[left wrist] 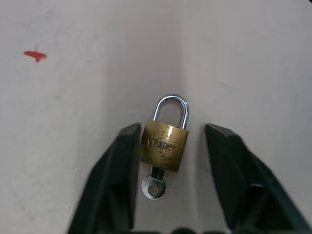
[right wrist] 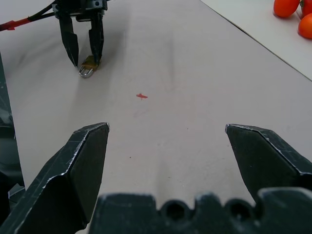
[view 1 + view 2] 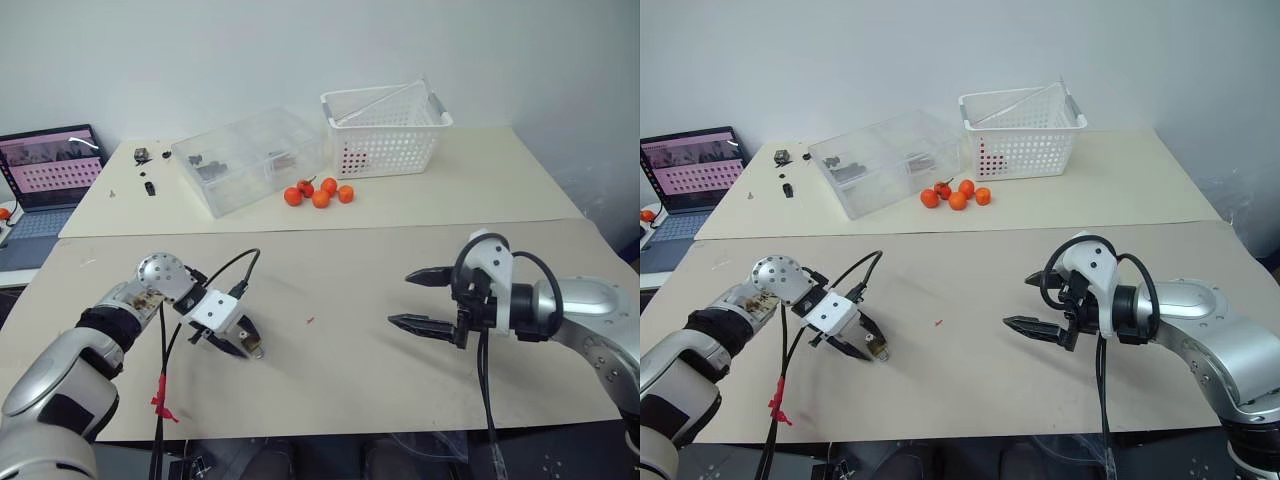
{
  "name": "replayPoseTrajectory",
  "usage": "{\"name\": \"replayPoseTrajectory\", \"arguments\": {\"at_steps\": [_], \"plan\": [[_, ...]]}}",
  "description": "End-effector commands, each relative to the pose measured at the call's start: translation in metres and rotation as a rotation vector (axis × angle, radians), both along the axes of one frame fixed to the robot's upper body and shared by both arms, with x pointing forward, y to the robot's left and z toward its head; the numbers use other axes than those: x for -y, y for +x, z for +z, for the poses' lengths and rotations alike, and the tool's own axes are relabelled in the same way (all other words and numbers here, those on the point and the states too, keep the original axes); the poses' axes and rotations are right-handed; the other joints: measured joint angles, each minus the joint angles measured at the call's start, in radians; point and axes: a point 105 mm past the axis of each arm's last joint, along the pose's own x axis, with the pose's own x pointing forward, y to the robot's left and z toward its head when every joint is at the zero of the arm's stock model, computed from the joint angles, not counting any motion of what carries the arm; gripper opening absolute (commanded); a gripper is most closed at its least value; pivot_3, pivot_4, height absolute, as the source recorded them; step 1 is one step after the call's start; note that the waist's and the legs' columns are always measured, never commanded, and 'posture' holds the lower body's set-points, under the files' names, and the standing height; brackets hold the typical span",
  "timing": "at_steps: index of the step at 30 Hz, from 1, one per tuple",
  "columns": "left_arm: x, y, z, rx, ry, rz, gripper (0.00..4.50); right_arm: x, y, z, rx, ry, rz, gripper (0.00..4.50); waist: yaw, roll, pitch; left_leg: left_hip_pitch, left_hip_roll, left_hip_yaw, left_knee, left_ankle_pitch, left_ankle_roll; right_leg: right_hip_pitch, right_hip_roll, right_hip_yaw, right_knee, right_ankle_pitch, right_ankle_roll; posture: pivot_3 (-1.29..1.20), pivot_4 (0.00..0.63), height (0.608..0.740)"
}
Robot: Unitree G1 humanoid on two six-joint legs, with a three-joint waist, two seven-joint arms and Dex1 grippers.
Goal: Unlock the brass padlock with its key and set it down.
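Left gripper (image 1: 168,146) straddles 1 brass padlock (image 1: 164,146); 5 orange fruits (image 3: 320,192) beyond.

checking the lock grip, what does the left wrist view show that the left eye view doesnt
Left wrist view: the key in the brass padlock, its shackle closed, one finger touching its body, the other apart.

Left eye view: the right gripper open, the white basket, the orange fruits.

Both: the padlock lying between the left gripper fingers on the table.
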Motion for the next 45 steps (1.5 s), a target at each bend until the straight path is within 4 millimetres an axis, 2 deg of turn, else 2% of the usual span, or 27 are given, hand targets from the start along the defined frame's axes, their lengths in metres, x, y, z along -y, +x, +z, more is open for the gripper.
{"name": "replayPoseTrajectory", "arguments": {"at_steps": [1,7,14,16,20,23,26,32,43,45], "plan": [[-0.003,-0.002,0.002,-0.006,0.007,-0.003,0.76,-0.002,0.0,0.008,0.053,-0.009,0.014,4.5,0.0,0.0,0.0,0.0,0.0,0.0,0.0,0.0,0.0,0.0,0.0,0.0,0.0,0.0,0.0,0.0,0.15,0.74],[0.001,0.003,0.0,-0.012,-0.021,0.039,0.76,-0.002,-0.001,0.006,0.052,-0.019,0.009,4.5,0.001,0.001,0.0,0.0,0.0,0.0,0.0,0.0,0.0,0.0,0.0,0.0,0.0,0.0,0.0,0.0,0.15,0.74],[0.052,0.039,0.022,-0.004,-0.255,0.235,0.76,-0.003,-0.002,0.003,0.053,-0.014,-0.005,4.5,0.004,0.001,-0.001,-0.001,-0.001,0.001,0.006,-0.002,0.004,0.002,0.001,-0.004,0.0,0.0,0.001,0.0,0.15,0.74],[0.058,0.039,0.015,0.018,-0.234,0.242,0.76,-0.005,-0.002,0.001,0.053,-0.012,-0.005,4.5,0.003,0.001,-0.001,-0.001,-0.001,0.0,0.007,-0.004,0.007,0.002,0.001,-0.003,0.0,0.0,0.001,0.0,0.15,0.74],[0.076,0.041,0.008,-0.032,-0.232,0.369,0.76,-0.006,-0.002,-0.001,0.056,-0.01,-0.01,4.5,-0.005,0.002,-0.002,0.001,0.0,0.0,0.007,-0.006,0.011,0.002,0.003,0.0,0.0,0.0,0.001,0.0,0.15,0.74],[0.101,0.041,0.019,-0.079,-0.301,0.455,0.76,-0.006,-0.001,-0.002,0.063,-0.011,-0.019,4.5,0.0,0.002,-0.002,0.001,0.001,-0.001,0.009,-0.007,0.011,0.002,0.004,0.0,0.001,0.0,0.001,0.0,0.15,0.74],[0.117,0.041,0.031,-0.088,-0.344,0.521,0.76,-0.007,-0.001,-0.003,0.067,-0.009,-0.023,4.5,0.01,0.002,-0.002,0.001,0.001,-0.001,0.009,-0.007,0.011,0.002,0.002,-0.001,0.001,0.0,0.001,0.0,0.15,0.74],[0.128,0.039,0.031,-0.058,-0.323,0.598,0.76,-0.007,-0.001,-0.003,0.075,-0.006,-0.036,4.5,0.003,0.003,-0.002,0.001,0.001,0.0,0.009,-0.007,0.011,0.002,0.003,0.001,0.001,0.0,0.001,0.0,0.15,0.74],[0.124,0.034,0.016,-0.034,-0.257,0.598,0.76,-0.006,0.002,0.002,0.093,-0.011,-0.048,4.5,0.007,-0.001,0.0,-0.001,-0.003,0.001,0.011,-0.006,0.01,0.001,-0.003,0.001,0.0,0.0,0.0,0.0,0.15,0.74],[0.125,0.033,0.015,-0.042,-0.256,0.601,1.77,-0.006,0.003,0.003,0.097,-0.011,-0.049,4.5,0.007,-0.003,0.001,-0.001,-0.004,0.001,0.011,-0.006,0.009,0.001,-0.003,0.002,0.0,0.0,0.0,0.0,0.15,0.74]]}}
